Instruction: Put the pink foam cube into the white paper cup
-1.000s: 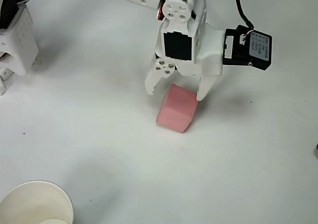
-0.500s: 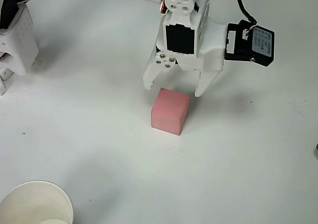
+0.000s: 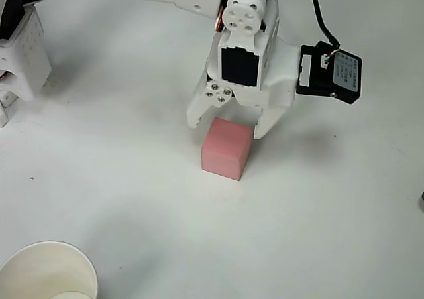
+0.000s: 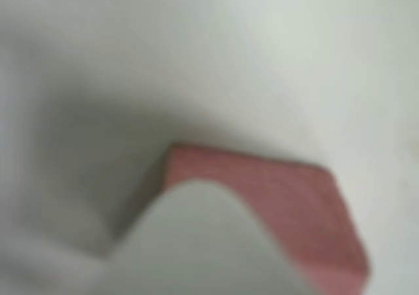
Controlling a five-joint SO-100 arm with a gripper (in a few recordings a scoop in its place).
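The pink foam cube (image 3: 226, 150) rests on the white table, near the middle of the overhead view. My white gripper (image 3: 226, 126) hangs open right over the cube's far edge, one fingertip to each side of its top; I cannot tell whether they touch it. The white paper cup (image 3: 46, 271) stands upright at the bottom left corner, partly cut off by the picture's edge, far from the cube. In the blurred wrist view the pink foam cube (image 4: 288, 200) lies close below, with a white finger (image 4: 196, 242) covering its near corner.
The arm's white base (image 3: 23, 50) stands at the left edge. A black camera module (image 3: 330, 73) sticks out to the right of the wrist. A small dark object (image 3: 422, 201) shows at the right edge. Bare table (image 3: 165, 226) lies between cube and cup.
The cube shifted slightly left and squared up a second ago, then stayed still. The open gripper rose a little, then came back down and closer over the cube's far edge.
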